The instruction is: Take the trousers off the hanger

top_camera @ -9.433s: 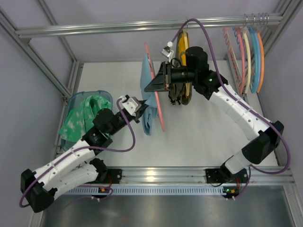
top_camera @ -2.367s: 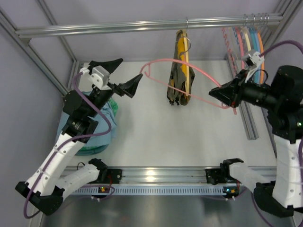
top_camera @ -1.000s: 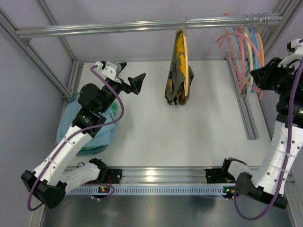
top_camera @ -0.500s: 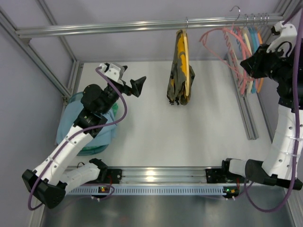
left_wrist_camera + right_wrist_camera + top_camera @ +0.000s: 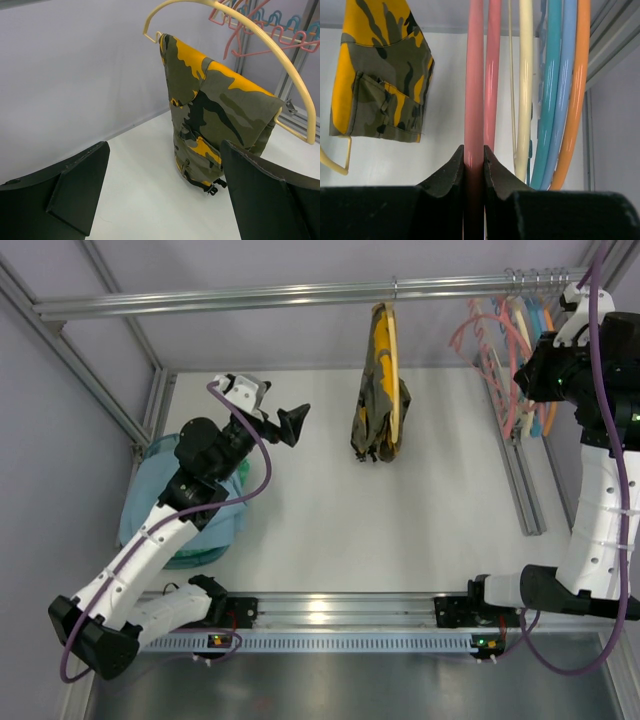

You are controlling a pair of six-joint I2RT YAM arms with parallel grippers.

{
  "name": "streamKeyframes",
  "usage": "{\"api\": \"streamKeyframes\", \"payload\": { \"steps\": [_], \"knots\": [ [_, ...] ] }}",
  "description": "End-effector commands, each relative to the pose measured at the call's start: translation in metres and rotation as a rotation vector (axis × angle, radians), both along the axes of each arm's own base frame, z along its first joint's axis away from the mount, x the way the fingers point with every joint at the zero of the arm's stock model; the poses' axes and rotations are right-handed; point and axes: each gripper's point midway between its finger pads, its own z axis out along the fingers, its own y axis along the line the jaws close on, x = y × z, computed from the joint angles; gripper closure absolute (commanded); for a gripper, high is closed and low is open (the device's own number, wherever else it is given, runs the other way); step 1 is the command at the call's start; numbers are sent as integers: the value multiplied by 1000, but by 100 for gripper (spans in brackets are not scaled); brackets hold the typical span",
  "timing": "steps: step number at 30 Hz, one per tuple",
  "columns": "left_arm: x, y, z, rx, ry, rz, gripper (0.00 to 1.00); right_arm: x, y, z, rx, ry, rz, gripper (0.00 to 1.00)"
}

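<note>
Clamping is applied by the right end effector [image 5: 474, 152] to the hanger [image 5: 474, 75]: in the right wrist view both fingers [image 5: 451, 170] are pressed against its salmon-pink bar, one on each side, with no gap visible. The hanger is bare and is held up at the far right end of the rail [image 5: 300, 295], just beside a row of other bare hangers (pink [image 5: 493, 75], cream [image 5: 524, 75], teal [image 5: 551, 75], blue [image 5: 565, 75] and orange [image 5: 579, 75], in that order away from the grip). Whether the hook of the held hanger is seated over the rail cannot be told from these views. The trousers [image 5: 150, 515] are located at the left side of the counter [image 5: 430, 520], bunched in a teal tub [image 5: 190, 560] and partly hidden beneath the left arm, well apart from the hanger. The left end effector [image 5: 162, 192] is raised above the counter with its fingers spread wide and nothing gripped between them. It is directed towards a yellow-and-dark camouflage garment [image 5: 215, 115], which is draped over a pale yellow hanger [image 5: 280, 65] suspended from the middle of the rail. The garment is touched by neither arm.
</note>
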Motion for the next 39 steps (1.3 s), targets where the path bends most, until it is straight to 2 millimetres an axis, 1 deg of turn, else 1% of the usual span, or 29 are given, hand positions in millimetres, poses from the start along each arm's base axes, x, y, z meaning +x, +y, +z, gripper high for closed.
{"api": "streamKeyframes", "payload": {
  "steps": [1,5,6,7,8,11,13,14,15,16,17,18,19,20,21,23,24,25,27,29,30,31,33,34,35,36,37,38,39],
  "knots": [
    [3,-1,2,-20,-4,4,2,6,-5,19,-35,-72,-19,100],
    [3,-2,0,-16,3,-5,2,4,1,14,-26,-68,16,100],
    [1,-6,-2,-9,9,-27,2,2,1,14,-23,-71,15,99],
    [1,-8,-3,-3,13,-38,2,2,2,9,-16,-61,14,92],
    [0,-10,-5,6,24,-50,2,-1,3,12,-14,-76,17,89],
    [-2,-15,-9,8,46,-78,2,-10,3,9,-6,-76,5,82],
    [0,-17,-15,15,77,-89,2,-18,2,4,-9,-74,-2,81],
    [1,-19,-18,24,101,-95,2,-20,1,1,-12,-72,-10,80],
    [5,-23,-20,32,165,-98,2,-23,1,-2,-11,-71,-11,78],
    [7,-25,-29,43,233,-95,2,-24,1,-13,-7,-45,-11,75],
    [10,-27,-34,51,284,-94,2,-31,3,-14,-2,-51,-5,74],
    [19,-33,-27,41,321,-93,2,-33,4,-16,2,-54,-3,73],
    [20,-37,-52,82,423,-103,2,-40,5,-24,7,-43,1,70],
    [18,-36,-46,78,429,-101,2,-42,6,-27,11,-42,7,69],
    [19,-40,-54,87,468,-123,2,-44,8,-30,11,-37,15,68],
    [18,-41,-57,94,502,-136,2,-52,17,-36,27,-36,65,66],
    [17,-46,-63,97,528,-167,2,-54,22,-38,36,-39,90,65],
    [17,-43,-65,97,556,-166,2,-58,33,-40,62,-50,148,62],
    [14,-48,-73,75,624,-211,2,-60,46,-44,110,-51,206,59],
    [16,-41,-80,43,701,-221,2,-58,61,-53,159,-42,288,57],
    [15,-44,-86,9,771,-263,2,-57,67,-56,203,-30,300,57],
    [22,-33,-89,-24,813,-246,2,-53,74,-65,221,-6,327,55],
    [27,-22,-97,-95,918,-235,2,-44,86,-64,234,-19,368,52],
    [34,-7,-99,-132,947,-215,2,-41,102,-69,234,1,425,50],
    [36,1,-102,-149,970,-200,2,-35,110,-65,228,-22,452,49],
    [35,9,-106,-155,996,-178,2,-34,118,-66,227,-22,480,48],
    [38,24,-106,-166,998,-143,2,-32,133,-68,224,-15,524,44],
    [39,32,-107,-156,987,-108,2,-30,140,-68,220,-21,545,41],
    [32,39,-103,-127,958,-93,2,-27,148,-63,212,-52,568,38]
  ]
}}
